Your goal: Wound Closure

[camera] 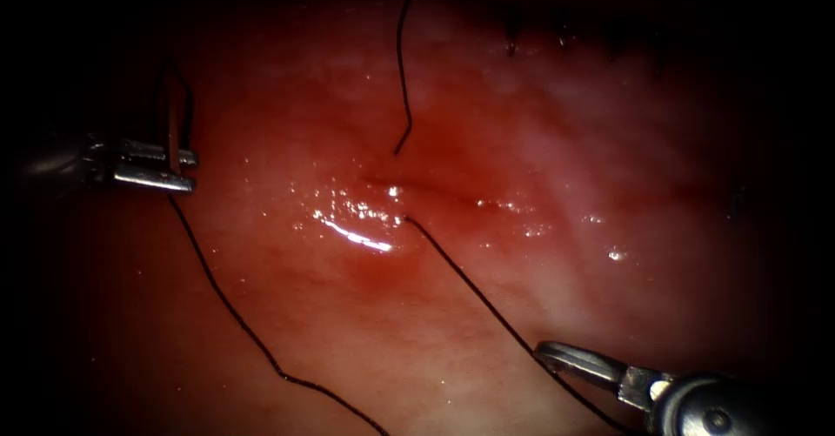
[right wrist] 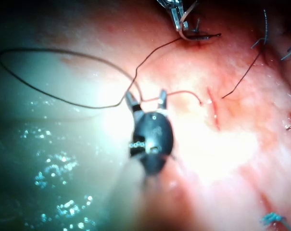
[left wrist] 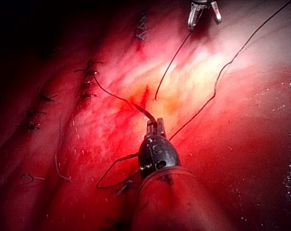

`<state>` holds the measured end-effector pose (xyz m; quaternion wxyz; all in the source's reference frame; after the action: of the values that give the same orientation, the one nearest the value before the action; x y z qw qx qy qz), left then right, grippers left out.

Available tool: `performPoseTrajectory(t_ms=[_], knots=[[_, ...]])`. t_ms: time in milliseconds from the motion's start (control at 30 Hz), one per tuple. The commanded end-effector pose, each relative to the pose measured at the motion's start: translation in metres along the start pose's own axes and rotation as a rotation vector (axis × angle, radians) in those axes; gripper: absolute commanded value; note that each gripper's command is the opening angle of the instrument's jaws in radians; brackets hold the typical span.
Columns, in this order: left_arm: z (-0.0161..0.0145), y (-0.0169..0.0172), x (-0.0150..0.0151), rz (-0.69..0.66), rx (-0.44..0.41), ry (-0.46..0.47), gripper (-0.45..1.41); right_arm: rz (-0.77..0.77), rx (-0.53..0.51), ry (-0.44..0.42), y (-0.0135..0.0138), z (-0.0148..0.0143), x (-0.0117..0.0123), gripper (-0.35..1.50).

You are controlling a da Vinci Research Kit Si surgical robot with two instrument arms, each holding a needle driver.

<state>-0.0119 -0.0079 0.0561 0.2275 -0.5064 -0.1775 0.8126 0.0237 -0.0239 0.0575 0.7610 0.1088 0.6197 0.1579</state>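
The tissue (camera: 539,262) carries a short cut (camera: 435,194) at mid picture. Far left of the cut, my left tool (camera: 187,171) (left wrist: 156,126) is shut on the curved needle (camera: 177,105), gripping it near its tail end. The needle arcs up from the jaws, free of the tissue. From there the thread (camera: 235,310) trails down across the tissue. A second stretch of thread (camera: 474,292) leaves the cut and runs toward my right tool (camera: 548,353) at the lower right. In the right wrist view that tool (right wrist: 146,98) stands open with thread crossing between its jaws.
A loose thread end (camera: 403,70) hangs from the top down to just above the cut. Older stitches (camera: 513,44) sit in a row at the upper right. Wet red fluid (camera: 357,231) glistens left of the cut.
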Motion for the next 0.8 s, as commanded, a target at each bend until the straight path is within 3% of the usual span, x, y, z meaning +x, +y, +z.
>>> performPoseTrajectory(t_ms=[33,100,333,567,800], knots=[[0.0009,0.0000,-0.0003,0.001,-0.001,0.000,-0.45,-0.017,-0.011,-0.001,0.0017,0.0015,-0.0011,1.48],[0.0009,0.0000,-0.0003,0.002,-0.003,0.000,-0.45,-0.031,-0.026,-0.004,0.0038,0.0029,-0.0020,1.48],[0.0009,0.0000,-0.0003,0.003,-0.005,-0.002,-0.45,-0.057,-0.072,-0.022,0.0064,0.0057,-0.0031,1.48],[0.0010,0.0000,-0.0003,0.003,-0.006,-0.002,-0.45,-0.076,-0.094,-0.058,0.0069,0.0092,-0.0053,1.47],[0.0010,0.0000,-0.0003,0.004,-0.007,-0.002,-0.45,-0.059,-0.107,-0.087,0.0076,0.0104,-0.0069,1.30]])
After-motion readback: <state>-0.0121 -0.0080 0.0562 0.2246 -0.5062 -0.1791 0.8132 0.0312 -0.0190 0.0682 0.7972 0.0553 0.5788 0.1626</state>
